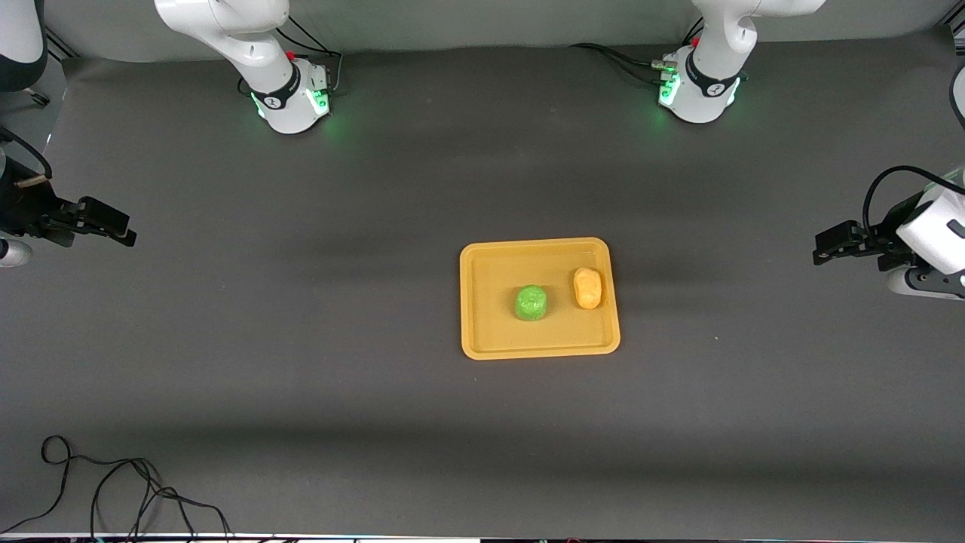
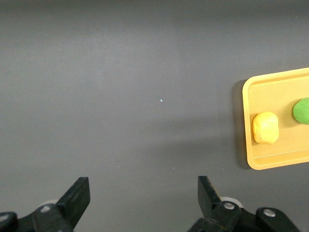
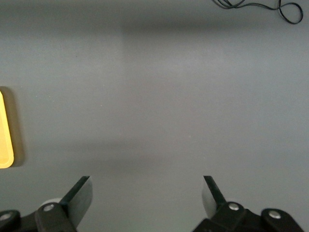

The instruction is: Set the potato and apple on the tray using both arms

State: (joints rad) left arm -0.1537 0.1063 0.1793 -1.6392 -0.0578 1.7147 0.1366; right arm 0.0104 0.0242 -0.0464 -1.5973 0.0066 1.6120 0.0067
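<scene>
The yellow-orange tray (image 1: 482,339) lies in the middle of the table. The green apple (image 1: 531,302) and the yellow-orange potato (image 1: 587,288) both rest on it, the potato toward the left arm's end. In the left wrist view the tray (image 2: 248,145), potato (image 2: 266,127) and apple (image 2: 302,110) show at the edge. My left gripper (image 1: 822,253) (image 2: 143,191) is open and empty over bare table at the left arm's end. My right gripper (image 1: 124,235) (image 3: 146,191) is open and empty at the right arm's end; its view shows only the tray's rim (image 3: 6,140).
A black cable (image 1: 113,490) lies looped on the table near the front camera at the right arm's end; it also shows in the right wrist view (image 3: 263,7). The dark grey table mat (image 1: 301,339) surrounds the tray.
</scene>
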